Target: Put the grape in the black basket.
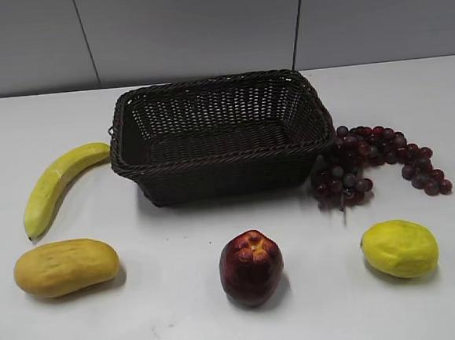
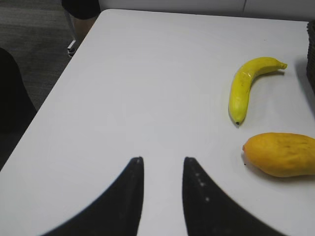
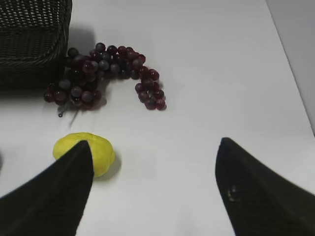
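The grape, a long bunch of dark purple-red berries, lies on the white table right of the black basket, touching its right side. It also shows in the right wrist view, beside the basket's corner. My right gripper is open and empty above the bare table, some way short of the grape. My left gripper is open a little and empty over the bare table at the left. Neither gripper shows in the exterior view.
A banana and a mango lie at the left; both show in the left wrist view, banana and mango. A dark red apple sits in front. A yellow lemon lies front right, by my right gripper's left finger.
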Robot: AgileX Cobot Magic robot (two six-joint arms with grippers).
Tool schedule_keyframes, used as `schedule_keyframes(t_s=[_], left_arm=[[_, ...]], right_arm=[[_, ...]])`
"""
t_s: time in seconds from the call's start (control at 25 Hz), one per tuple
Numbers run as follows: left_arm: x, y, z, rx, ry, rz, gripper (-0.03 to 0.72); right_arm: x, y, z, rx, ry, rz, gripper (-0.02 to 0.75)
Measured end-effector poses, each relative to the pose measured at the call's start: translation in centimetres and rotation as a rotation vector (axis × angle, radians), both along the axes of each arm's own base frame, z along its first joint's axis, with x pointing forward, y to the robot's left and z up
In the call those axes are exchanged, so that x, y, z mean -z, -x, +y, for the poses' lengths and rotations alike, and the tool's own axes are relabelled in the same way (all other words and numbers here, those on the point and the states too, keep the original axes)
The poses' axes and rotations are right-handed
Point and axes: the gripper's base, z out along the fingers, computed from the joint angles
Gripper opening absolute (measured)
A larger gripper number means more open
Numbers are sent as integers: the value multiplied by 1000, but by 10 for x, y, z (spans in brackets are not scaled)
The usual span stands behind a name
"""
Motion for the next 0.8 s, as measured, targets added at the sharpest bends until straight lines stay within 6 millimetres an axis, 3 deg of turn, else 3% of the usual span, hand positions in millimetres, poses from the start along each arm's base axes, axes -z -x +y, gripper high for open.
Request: schedule_keyframes(t_s=[0.2, 0.32, 0.6, 0.8], left_arm=[[0, 0, 0, 0, 0, 0, 216], [0, 0, 0, 0, 0, 0, 216], [0, 0, 0, 0, 0, 0, 216], [0, 0, 0, 0, 0, 0, 216]], right_arm=[[-8, -68, 10, -10, 20, 194, 583], [-4, -115, 17, -55, 65, 315, 583], [25, -213, 30, -209, 221, 465, 583], [65, -261, 38, -497, 434, 518, 583]])
